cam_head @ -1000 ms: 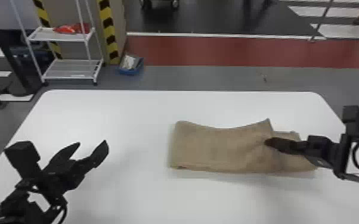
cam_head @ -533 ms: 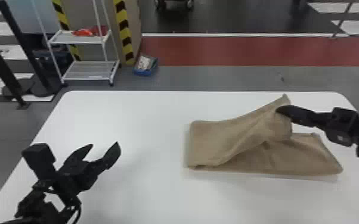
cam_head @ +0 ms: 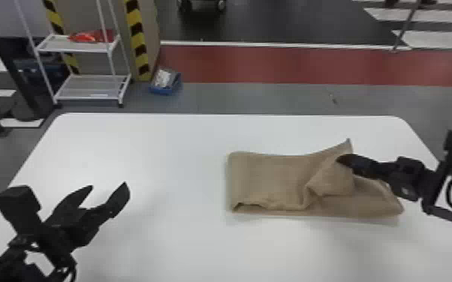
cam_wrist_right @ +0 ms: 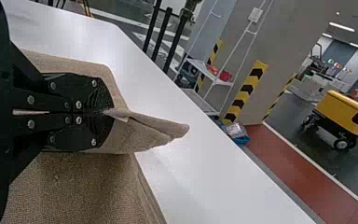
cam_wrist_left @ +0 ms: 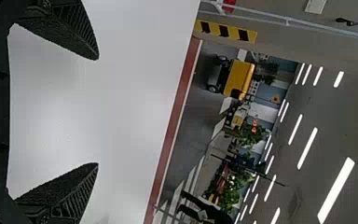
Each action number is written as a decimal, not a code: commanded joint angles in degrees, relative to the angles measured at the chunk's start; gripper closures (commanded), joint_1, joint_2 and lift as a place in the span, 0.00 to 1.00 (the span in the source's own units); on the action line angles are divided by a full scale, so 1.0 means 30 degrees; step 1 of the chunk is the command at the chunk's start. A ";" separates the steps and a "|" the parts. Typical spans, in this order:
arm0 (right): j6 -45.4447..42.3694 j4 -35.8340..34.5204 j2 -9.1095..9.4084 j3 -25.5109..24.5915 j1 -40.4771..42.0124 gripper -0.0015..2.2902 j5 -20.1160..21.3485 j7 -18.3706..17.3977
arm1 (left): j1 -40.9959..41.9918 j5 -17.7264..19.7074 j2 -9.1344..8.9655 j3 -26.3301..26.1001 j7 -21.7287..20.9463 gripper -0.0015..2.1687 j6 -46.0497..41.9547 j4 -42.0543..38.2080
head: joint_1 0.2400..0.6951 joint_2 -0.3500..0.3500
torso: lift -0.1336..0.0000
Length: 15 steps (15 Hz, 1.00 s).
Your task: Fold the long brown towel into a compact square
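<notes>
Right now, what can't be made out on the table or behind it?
Layers inside the towel: head view, its top fold hides them.
Amount of cloth in the right end effector: right wrist view, its fingers hide it.
Left arm: head view, rear cut off by bottom edge.
Contents of the blue bin: head view, too small.

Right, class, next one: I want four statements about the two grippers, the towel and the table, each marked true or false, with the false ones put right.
1. The right black two-fingered gripper is shut on a fold of the brown fabric towel. True.
2. The left black two-fingered gripper also pinches the towel. False: its fingers are spread apart, with nothing between them.
3. The towel lies completely flat on the smooth white table. False: part of it rises to a peak beside the right gripper.
4. The towel is nearer the right gripper than the left. True.
</notes>
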 commanded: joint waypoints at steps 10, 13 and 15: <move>0.2641 -0.2781 -0.1028 -0.1271 0.1126 0.72 -0.1195 0.0348 | 0.0146 -0.0060 0.0099 0.0123 -0.0150 0.03 0.0011 0.0300 | 1.00 0.46 | 0.10; -0.0328 0.0529 -0.1438 -0.0773 0.1068 0.72 -0.0551 0.0260 | 0.0176 -0.0089 0.0011 -0.0082 -0.0297 0.03 -0.0048 0.0388 | 1.00 0.40 | 0.10; -0.1089 0.1291 -0.1555 -0.0656 0.0804 0.72 -0.0287 0.0260 | 0.0234 -0.0089 0.0041 -0.0082 -0.0326 0.03 -0.0048 0.0388 | 1.00 0.37 | 0.10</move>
